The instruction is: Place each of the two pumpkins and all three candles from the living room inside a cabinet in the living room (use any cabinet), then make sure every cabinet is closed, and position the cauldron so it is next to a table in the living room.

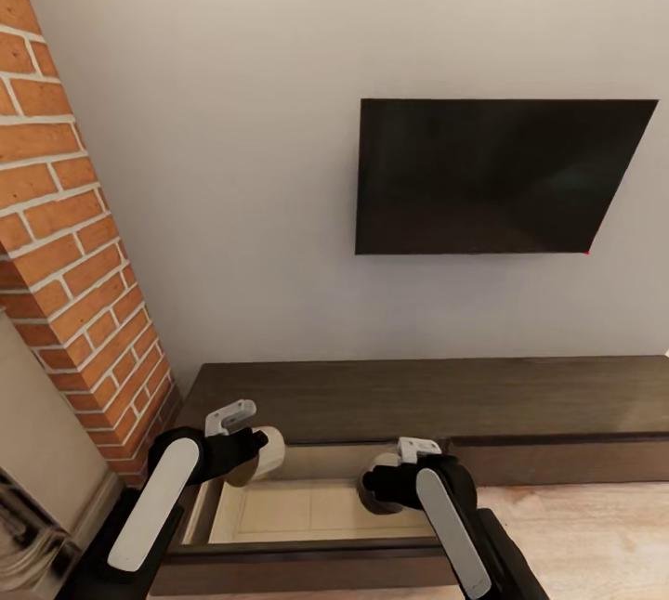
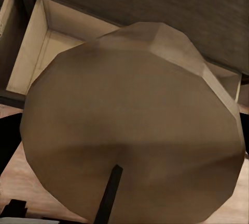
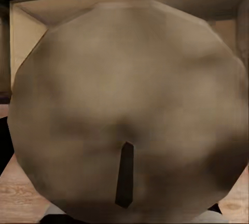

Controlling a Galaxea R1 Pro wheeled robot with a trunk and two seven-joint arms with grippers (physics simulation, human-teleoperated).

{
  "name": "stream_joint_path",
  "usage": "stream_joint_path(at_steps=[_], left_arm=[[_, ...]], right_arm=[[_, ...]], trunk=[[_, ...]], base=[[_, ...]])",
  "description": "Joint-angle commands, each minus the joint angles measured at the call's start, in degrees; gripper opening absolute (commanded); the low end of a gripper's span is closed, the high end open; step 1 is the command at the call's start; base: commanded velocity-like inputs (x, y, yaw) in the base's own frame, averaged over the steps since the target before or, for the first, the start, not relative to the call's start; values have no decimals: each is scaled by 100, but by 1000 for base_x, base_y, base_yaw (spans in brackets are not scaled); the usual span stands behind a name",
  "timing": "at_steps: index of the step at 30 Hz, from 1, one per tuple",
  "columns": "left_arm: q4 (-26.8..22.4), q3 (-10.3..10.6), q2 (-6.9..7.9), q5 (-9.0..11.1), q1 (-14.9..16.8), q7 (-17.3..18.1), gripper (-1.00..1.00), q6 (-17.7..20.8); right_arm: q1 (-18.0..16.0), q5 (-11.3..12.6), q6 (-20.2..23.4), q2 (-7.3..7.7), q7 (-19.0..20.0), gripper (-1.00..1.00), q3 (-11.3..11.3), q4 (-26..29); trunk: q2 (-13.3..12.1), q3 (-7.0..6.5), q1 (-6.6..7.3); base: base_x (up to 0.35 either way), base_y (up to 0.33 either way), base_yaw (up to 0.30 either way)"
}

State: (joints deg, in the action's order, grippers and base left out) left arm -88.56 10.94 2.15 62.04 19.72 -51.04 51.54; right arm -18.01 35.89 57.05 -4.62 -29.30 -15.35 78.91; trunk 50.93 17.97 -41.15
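Candles, two: one in each gripper, both held above the open drawer of the cabinet (image 1: 418, 396).

Left candle (image 1: 265, 451): stubby, pale cream end facing out, carried by the left gripper (image 1: 251, 453) over the drawer's left rear corner. In the left wrist view the candle (image 2: 135, 125) looms close, a dark wick (image 2: 110, 193) at its lower edge; the fingers are hidden behind it, so the clamp is judged from the way it hangs there.

Right candle (image 1: 376, 479): darker, largely masked by the right gripper (image 1: 386, 481), over the drawer's right side. The right wrist view gives its round face (image 3: 127, 109) and wick (image 3: 124, 174), held likewise.

Drawer (image 1: 316, 509): pulled out from the long dark-brown unit, pale wood inside; the visible floor is bare, though part is hidden by the arms.

Surroundings: dark wall television (image 1: 497, 175) above the unit, grey wall, brick column (image 1: 65, 238) to the left, light wood floor (image 1: 595, 535).
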Motion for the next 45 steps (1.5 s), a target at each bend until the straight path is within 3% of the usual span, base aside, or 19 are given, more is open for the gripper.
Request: stream_joint_path(at_steps=[1, 4, 7, 15, 18, 21, 25, 36, 45], left_arm=[[8, 10, 5, 36, 6, -50, -100, 13], [102, 13, 3, 24, 6, -110, -100, -3], [201, 19, -40, 24, 11, -387, -100, -23], [681, 24, -454, -50, 95, -976, -100, -66], [1020, 24, -490, -146, 211, -1008, -100, -117], [1532, 24, -518, -326, 385, -1012, -100, -365], [1771, 40, -606, -488, 449, -1008, -100, -637], [1861, 67, -706, -622, 479, -918, -100, -959], [1893, 333, -675, -616, 480, -886, -100, -1091]], right_arm=[[-7, 23, -5, -17, -69, -100, -12, -31], [-9, 12, -105, -59, -68, -100, -66, -128], [-9, 7, -214, -71, -67, -100, -115, -156], [-20, -6, -614, -81, -132, -100, -618, -159], [-68, -3, -767, -98, -142, -100, -732, -301], [-274, 12, -955, -254, -146, -100, -888, -566], [-451, 36, -1182, -421, -146, -100, -1084, -1008], [-579, 57, -1356, -538, -158, -100, -1354, -1245], [-581, 64, -1357, -538, -164, -100, -1365, -1249]], trunk=[[6, 7, -1], [6, 7, -1], [6, 7, -1], [6, 7, -1], [6, 7, -1], [6, 7, -1], [6, 7, -1], [6, 7, -1], [6, 7, -1]], base=[[9, 0, 0], [4, 0, 0], [1, 0, 0], [0, 0, 0], [0, 0, 0], [0, 0, 0], [0, 0, 0], [0, 0, 0], [0, 62, 0]])
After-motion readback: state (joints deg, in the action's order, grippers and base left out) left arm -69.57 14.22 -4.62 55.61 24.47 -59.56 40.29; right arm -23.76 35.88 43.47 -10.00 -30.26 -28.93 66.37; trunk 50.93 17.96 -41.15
